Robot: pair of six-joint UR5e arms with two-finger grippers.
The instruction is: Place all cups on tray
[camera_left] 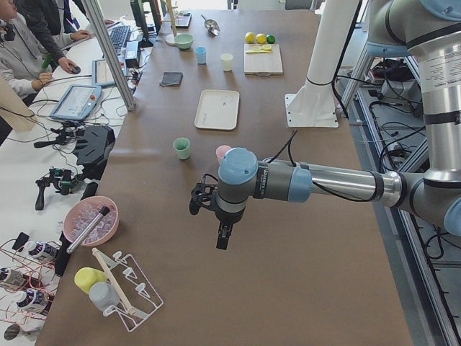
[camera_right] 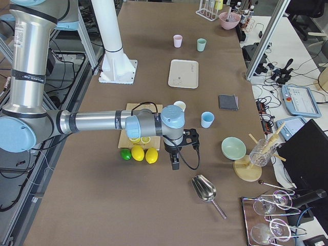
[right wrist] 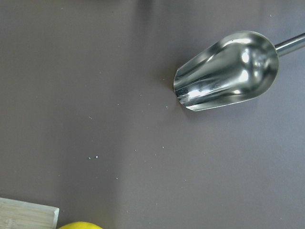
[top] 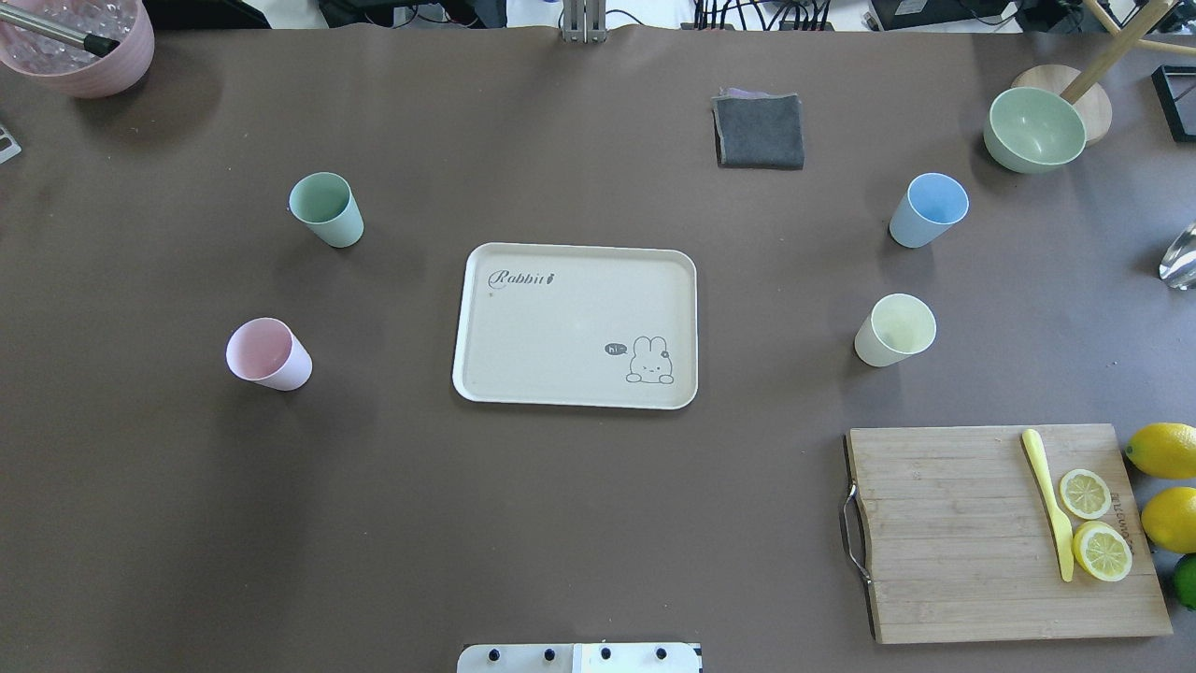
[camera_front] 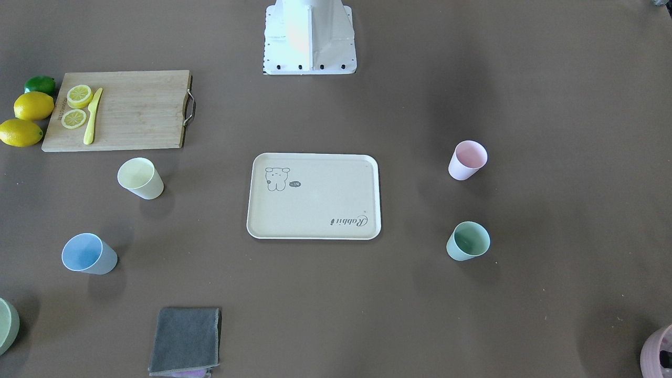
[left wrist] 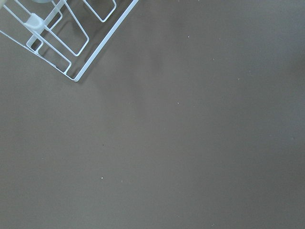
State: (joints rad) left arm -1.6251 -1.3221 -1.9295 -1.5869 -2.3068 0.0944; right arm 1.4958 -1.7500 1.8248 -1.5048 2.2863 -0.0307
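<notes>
**Currently: four cups off the tray, both hands out beyond them**

Your tray [top: 561, 318] is a flat cream-beige rectangle with rounded corners and a raised rim. It reads "Rabbit" in script at one corner. At the opposite corner is a small long-eared animal drawing with a speech bubble that seems to say "hi".

You have four cups, all small handleless tapered matte tumblers. All stand upright on the tabletop [top: 598, 523], off the tray.

Your left hand [camera_left: 223, 238] hangs over brown tabletop. The pink cup [top: 268, 353] is nearest it, the mint green cup [top: 325, 208] is near that, and the tray lies farther on. The left wrist view catches a corner of one white wire rack [left wrist: 71, 43].

Your right hand [camera_right: 175, 163] hangs just beside two lemons [top: 1163, 449] and one lime [top: 1187, 579]. One steel scoop [right wrist: 226, 71] lies near it on the side away from the tray. Beyond this hand, toward the tray, stand the pale yellow cup [top: 895, 329] and the light blue cup [top: 928, 209].

One wooden cutting board [top: 953, 533] carries two lemon slices [top: 1085, 494] and one yellow knife [top: 1051, 509]. The print along its edge is too small to read. One grey cloth [top: 759, 131] lies folded well away from both hands.

Each hand shows only in a side view, so you cannot tell whether either is released or clenched.
</notes>
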